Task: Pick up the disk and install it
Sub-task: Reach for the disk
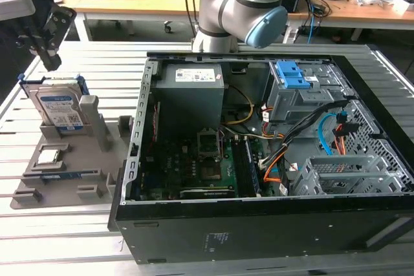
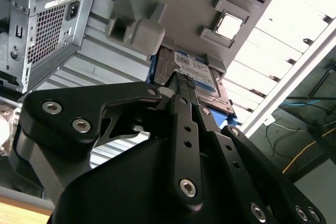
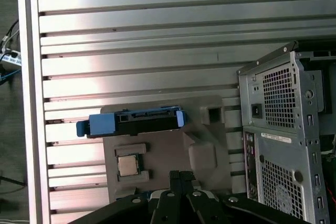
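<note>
The disk (image 1: 58, 105), a silver drive with a white-and-blue label in a bright blue bracket, stands on edge in a grey holder (image 1: 97, 153) on the exterior view's left. My black gripper (image 1: 50, 61) hangs just above and behind its top edge, apart from it. In the first wrist view the disk (image 3: 136, 120) shows edge-on, with my gripper (image 3: 181, 173) shut and holding nothing. In the second wrist view the fingertips (image 2: 181, 78) point at the disk (image 2: 205, 80).
A small square silver chip (image 1: 50, 156) lies in the holder in front of the disk. An open computer case (image 1: 259, 224) fills the exterior view's right, with a grey drive bay topped by a blue latch (image 1: 289, 75) and a metal cage (image 1: 336, 172). The slatted table (image 1: 65, 237) carries it all.
</note>
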### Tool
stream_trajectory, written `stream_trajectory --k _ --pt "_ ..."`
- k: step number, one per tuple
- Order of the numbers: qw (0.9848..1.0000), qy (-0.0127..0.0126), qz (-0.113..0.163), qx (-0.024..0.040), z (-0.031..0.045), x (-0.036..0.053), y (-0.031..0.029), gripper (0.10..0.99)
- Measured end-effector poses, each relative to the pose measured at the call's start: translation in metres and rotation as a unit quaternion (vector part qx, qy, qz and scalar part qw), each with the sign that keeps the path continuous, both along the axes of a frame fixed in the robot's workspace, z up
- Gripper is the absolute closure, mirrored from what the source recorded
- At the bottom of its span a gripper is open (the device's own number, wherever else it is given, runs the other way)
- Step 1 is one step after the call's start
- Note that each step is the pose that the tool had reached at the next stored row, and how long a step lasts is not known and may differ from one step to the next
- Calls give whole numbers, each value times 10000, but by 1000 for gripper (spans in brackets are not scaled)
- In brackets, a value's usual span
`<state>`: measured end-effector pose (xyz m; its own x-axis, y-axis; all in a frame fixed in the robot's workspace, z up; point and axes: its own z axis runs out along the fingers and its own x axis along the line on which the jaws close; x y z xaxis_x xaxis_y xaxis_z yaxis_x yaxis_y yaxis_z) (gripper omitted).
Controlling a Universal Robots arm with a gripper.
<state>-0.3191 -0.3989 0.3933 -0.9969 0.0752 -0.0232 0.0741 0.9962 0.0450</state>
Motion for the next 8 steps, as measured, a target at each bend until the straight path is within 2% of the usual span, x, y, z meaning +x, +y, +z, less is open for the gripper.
stream_trajectory --k 8 --pt "10000 0 0 0 0 -104 0 980"
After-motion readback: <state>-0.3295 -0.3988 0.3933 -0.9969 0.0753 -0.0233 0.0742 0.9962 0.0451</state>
